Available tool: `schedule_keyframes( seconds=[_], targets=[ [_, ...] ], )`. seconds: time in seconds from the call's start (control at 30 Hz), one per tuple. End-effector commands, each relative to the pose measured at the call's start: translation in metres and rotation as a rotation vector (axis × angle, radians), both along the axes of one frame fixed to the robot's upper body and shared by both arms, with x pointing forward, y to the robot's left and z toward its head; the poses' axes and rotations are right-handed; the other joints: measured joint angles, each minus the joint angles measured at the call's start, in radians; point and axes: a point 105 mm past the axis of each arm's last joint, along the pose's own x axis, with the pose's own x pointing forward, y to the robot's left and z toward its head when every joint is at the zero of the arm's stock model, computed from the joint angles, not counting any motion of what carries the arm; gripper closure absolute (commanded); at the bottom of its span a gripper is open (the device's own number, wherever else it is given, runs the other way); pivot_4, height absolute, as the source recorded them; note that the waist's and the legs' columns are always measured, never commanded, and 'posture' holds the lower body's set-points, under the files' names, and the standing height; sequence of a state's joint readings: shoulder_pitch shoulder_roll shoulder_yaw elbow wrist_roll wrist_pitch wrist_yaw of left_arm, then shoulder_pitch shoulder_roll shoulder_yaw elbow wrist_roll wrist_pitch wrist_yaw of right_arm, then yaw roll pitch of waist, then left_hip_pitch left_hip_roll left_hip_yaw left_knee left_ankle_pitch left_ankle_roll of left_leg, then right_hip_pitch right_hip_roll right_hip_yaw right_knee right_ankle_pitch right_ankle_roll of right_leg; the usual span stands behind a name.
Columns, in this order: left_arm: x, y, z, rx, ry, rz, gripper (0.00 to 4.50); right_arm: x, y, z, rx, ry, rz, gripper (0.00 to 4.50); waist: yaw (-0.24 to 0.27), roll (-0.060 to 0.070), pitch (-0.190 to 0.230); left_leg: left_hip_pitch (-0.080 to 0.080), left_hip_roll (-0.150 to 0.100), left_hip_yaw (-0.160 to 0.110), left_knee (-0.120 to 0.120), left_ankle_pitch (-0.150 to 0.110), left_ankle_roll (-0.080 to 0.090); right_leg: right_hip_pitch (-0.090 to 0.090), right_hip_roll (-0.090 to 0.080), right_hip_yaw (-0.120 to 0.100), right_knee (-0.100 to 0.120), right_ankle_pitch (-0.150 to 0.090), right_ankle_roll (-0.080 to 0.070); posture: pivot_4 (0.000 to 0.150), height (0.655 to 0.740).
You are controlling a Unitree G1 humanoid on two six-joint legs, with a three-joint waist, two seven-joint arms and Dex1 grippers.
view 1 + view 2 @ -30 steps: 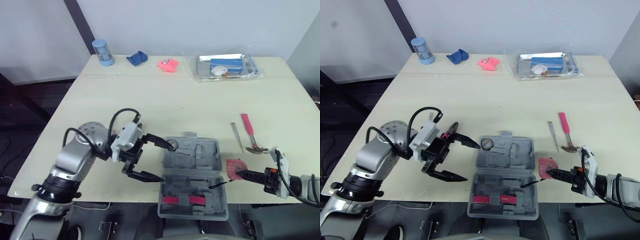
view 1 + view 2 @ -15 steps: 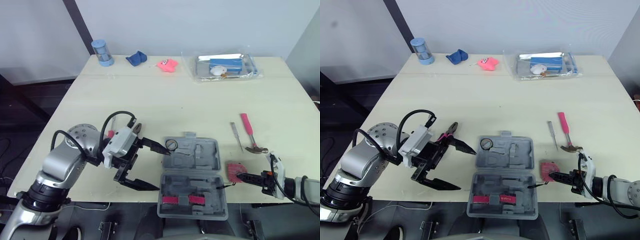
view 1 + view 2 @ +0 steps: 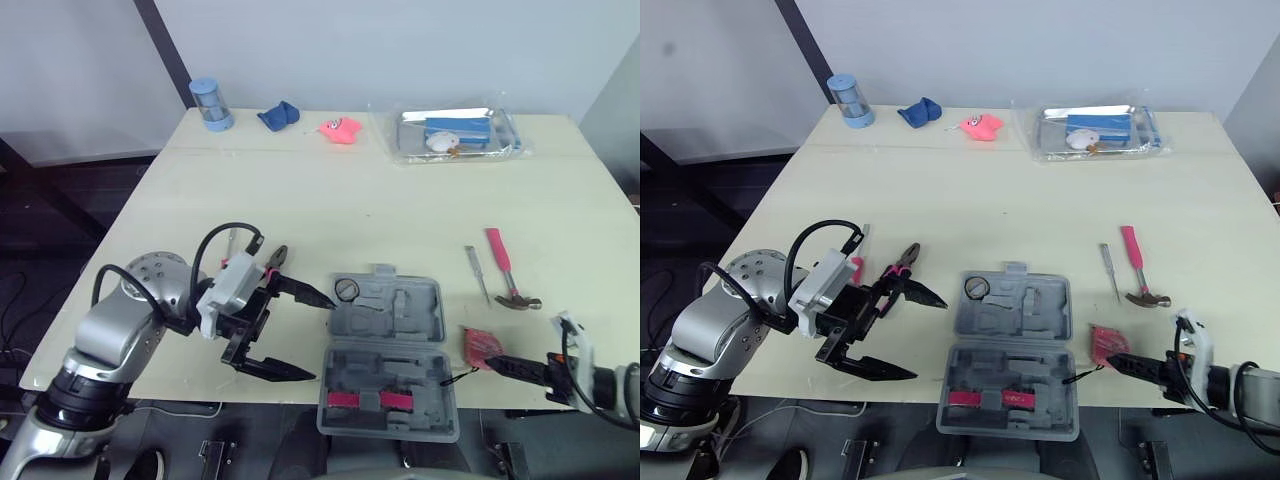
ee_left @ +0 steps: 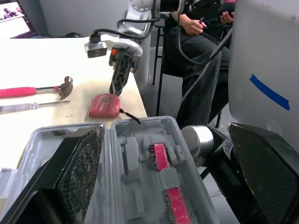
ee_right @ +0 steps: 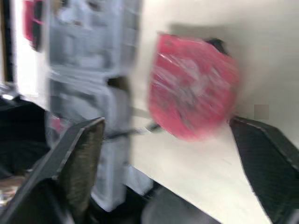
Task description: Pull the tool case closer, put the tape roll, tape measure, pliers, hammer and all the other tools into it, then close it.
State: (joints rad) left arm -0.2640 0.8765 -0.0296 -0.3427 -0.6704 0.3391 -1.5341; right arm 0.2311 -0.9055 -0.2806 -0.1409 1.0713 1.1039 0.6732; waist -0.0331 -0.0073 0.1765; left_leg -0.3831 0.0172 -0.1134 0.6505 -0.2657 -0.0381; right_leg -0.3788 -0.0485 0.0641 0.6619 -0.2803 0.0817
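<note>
Grey moulded-plastic case lies open at the near edge of the surface. Left pincer is spread wide just left of it, with the pliers right beside. The round red tape measure sits just right of the case, and the right pincer is spread too, tips at it. Pink-handled hammer and thin screwdriver lie further back, bagged metal tray and blue cup at the far edge.

One each — case, hammer, pliers, tape measure, tape roll; two screwdrivers.
</note>
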Motion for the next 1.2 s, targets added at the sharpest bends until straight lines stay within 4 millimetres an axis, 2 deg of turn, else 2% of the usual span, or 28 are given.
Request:
schedule_keyframes(
  seconds=[0.03,0.1,0.2,0.3,0.43,0.5,0.8,1.2],
  targets=[
    [-0.001,0.007,0.007,-0.012,-0.043,0.011,0.00,0.000,-0.011,0.018,-0.180,-0.243,0.152,0.04,-0.001,0.001,0.000,0.000,0.000,0.000,0.000,0.000,0.000,0.000,0.000,0.000,0.000,0.000,0.000,0.150,0.7400],
    [-0.001,0.009,0.008,-0.022,-0.047,0.024,0.00,0.002,-0.011,0.025,-0.224,-0.360,0.210,0.04,-0.006,0.000,0.001,0.001,0.000,0.000,0.000,0.000,0.000,0.000,0.000,0.000,0.000,0.000,0.000,0.150,0.7400],
    [-0.001,0.011,0.007,-0.024,-0.049,0.030,0.00,0.003,0.001,0.039,-0.199,-0.562,0.324,0.04,-0.010,0.000,0.001,0.002,0.001,0.002,0.000,0.000,0.000,0.000,0.001,0.001,0.000,0.000,0.000,0.150,0.7400],
    [-0.002,0.011,0.007,-0.026,-0.049,0.033,0.00,0.000,0.010,0.035,-0.265,-0.695,0.498,0.04,-0.008,0.000,0.001,0.001,0.001,0.002,0.000,0.000,0.000,0.000,0.000,0.001,0.000,0.000,0.000,0.150,0.7400],
    [-0.005,0.012,0.008,-0.034,-0.055,0.042,0.00,0.008,0.020,0.023,-0.360,-0.853,0.678,0.04,-0.009,-0.002,0.003,0.002,0.001,0.002,0.000,0.000,0.000,0.000,0.000,0.001,0.000,0.000,0.000,0.150,0.7400],
    [-0.006,0.012,0.008,-0.033,-0.059,0.043,0.00,0.010,0.019,0.014,-0.394,-0.868,0.746,0.04,-0.008,-0.002,0.003,0.002,0.001,0.002,0.000,0.000,0.000,0.000,0.000,0.001,0.000,0.000,0.000,0.150,0.7400],
    [-0.013,0.012,0.010,-0.040,-0.067,0.048,0.00,0.031,0.010,-0.011,-0.493,-0.862,0.812,0.04,-0.008,-0.002,0.003,0.002,0.001,0.002,0.000,0.000,0.000,0.000,0.000,0.002,0.001,0.000,0.000,0.150,0.7400],
    [-0.014,0.013,0.011,-0.039,-0.071,0.038,0.00,0.041,0.016,-0.011,-0.509,-0.875,0.802,0.04,-0.008,-0.002,0.003,0.002,0.001,0.002,0.000,0.000,0.000,0.000,0.000,0.002,0.001,0.000,0.000,0.150,0.7400]
  ],
)
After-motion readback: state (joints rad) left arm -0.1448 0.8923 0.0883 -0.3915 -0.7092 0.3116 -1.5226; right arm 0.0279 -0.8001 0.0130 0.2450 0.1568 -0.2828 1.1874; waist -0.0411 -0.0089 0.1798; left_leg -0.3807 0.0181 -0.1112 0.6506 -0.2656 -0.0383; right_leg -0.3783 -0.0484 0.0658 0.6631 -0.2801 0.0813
